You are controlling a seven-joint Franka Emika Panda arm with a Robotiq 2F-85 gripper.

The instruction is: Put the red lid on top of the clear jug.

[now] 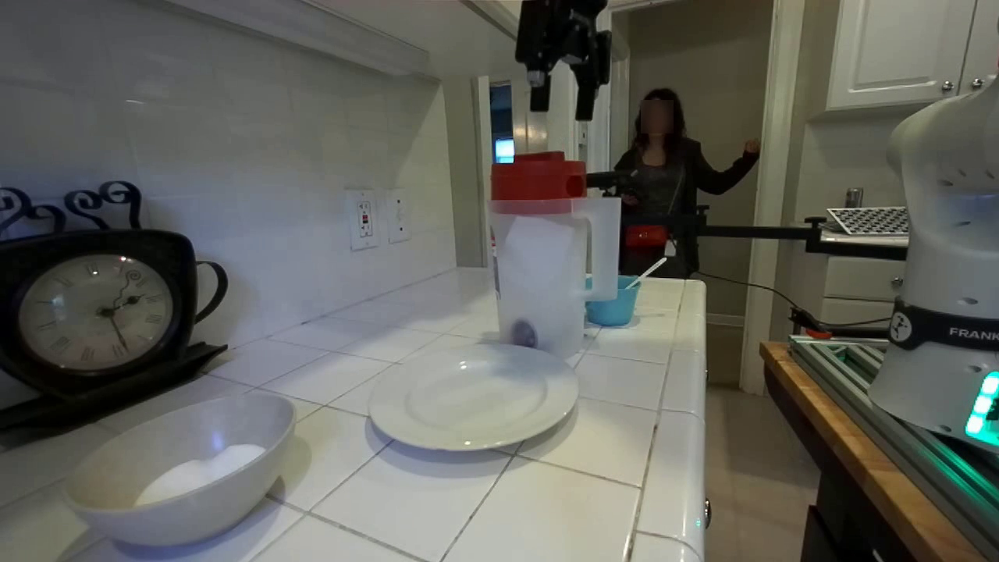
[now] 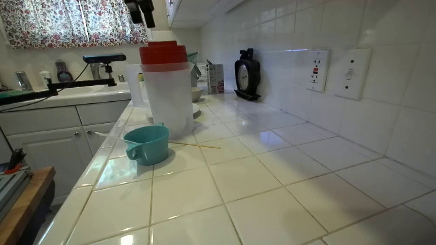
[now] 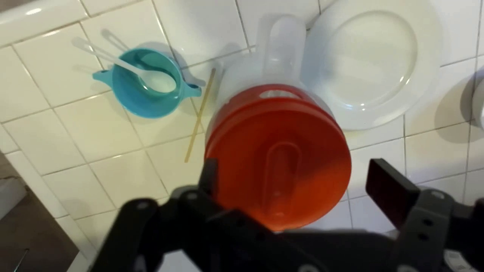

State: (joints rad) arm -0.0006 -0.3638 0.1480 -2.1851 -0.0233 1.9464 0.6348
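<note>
Gripper (image 1: 562, 108), jaws apart, above the lid (image 1: 537, 183), which sits on the jug (image 1: 538, 273); placement appears complete, so retreat should run straight up, touching neither.

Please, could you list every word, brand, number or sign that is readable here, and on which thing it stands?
"FRANK", cut off by the picture's edge: on the black band of the robot arm.
Beside it, a round white emblem: no readable letters.
Roman numerals, too blurred to quote surely: on the clock.
Print on the far box: too small to read.
</note>
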